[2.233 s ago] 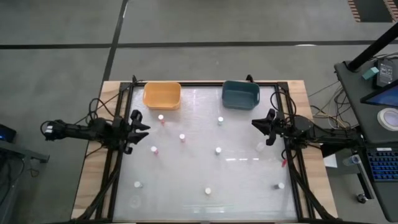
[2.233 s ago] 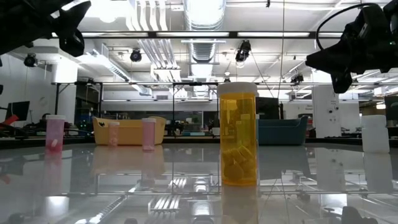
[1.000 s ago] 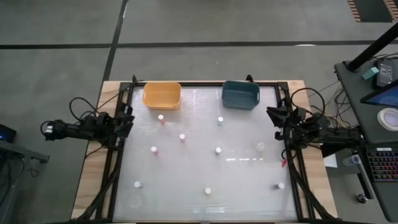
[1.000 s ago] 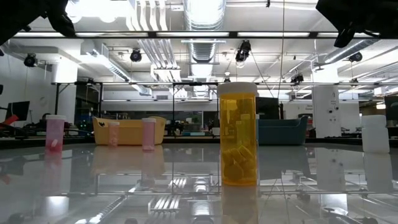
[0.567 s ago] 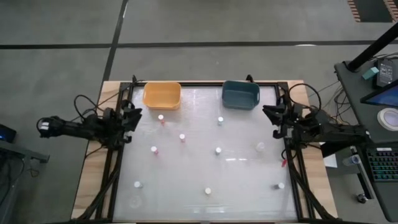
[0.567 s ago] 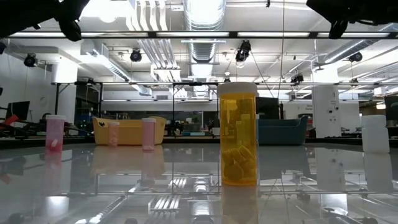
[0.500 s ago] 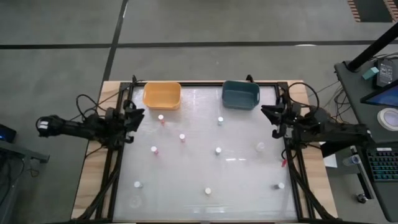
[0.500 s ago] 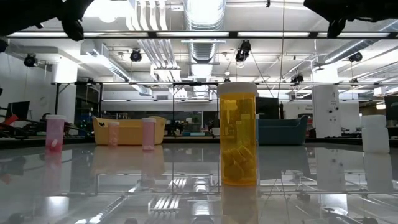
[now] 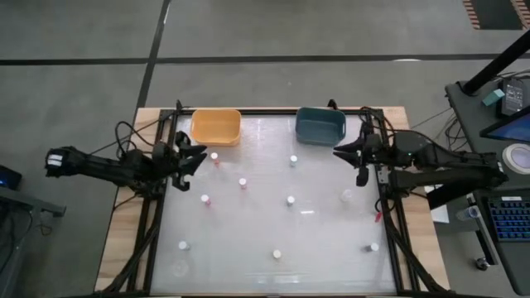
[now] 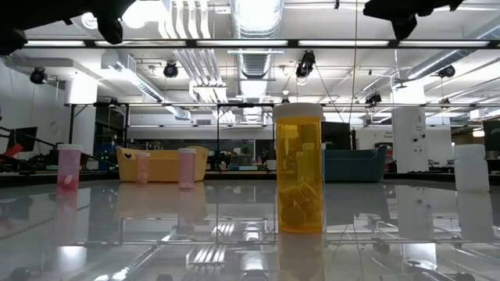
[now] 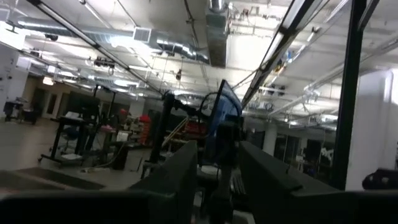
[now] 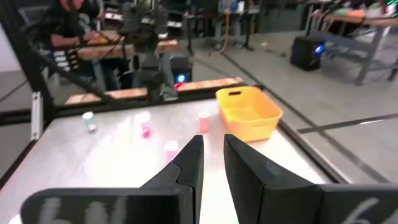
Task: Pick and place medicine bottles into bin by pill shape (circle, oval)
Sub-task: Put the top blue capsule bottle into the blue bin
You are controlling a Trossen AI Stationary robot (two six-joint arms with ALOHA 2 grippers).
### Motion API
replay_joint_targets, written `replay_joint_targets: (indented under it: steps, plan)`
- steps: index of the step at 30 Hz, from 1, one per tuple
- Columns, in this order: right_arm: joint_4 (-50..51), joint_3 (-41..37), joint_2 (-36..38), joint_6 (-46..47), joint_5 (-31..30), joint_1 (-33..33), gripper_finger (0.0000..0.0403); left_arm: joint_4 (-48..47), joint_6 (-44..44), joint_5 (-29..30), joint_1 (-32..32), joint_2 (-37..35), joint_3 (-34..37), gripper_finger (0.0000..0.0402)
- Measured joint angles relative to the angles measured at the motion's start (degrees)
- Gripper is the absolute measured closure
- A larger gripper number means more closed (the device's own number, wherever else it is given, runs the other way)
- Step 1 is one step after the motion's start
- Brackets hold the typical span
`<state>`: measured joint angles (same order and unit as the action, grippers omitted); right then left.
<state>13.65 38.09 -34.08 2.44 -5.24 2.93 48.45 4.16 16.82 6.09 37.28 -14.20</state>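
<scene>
Reaching for a bottle (image 9: pixel 214 156), we must spread the left end effector (image 9: pixel 195 159); both it and the right end effector (image 9: pixel 341 152) hover narrow, empty.

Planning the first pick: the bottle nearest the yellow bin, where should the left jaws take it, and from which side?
Grip the bottle across its body just under the white cap, coming straight down. It stands upright and alone, with clear table around it, a little in front of the yellow bin. The left gripper is beside it, jaws part open.

Both pincers (image 9: pixel 189 157) (image 9: pixel 346 155) part open — empty, raised.
</scene>
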Motion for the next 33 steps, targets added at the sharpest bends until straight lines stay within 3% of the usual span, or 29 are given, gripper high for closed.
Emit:
replay_joint_targets:
  steps: [13,25,33]
  plan:
    - [-0.95,2.5,-9.18,3.92,0.74,-8.24,0.0349,0.13,-0.06,-0.01,0.0,8.34,-2.82,0.0298]
    - [0.42,9.29,-19.08,6.72,0.73,-12.58,0.0349,1.08,-4.19,0.0,-0.01,7.07,-3.07,0.0298]
    - [14.49,21.01,-28.28,8.05,0.59,-12.58,0.0349,2.58,-11.89,0.02,-0.02,4.44,-3.07,0.0298]
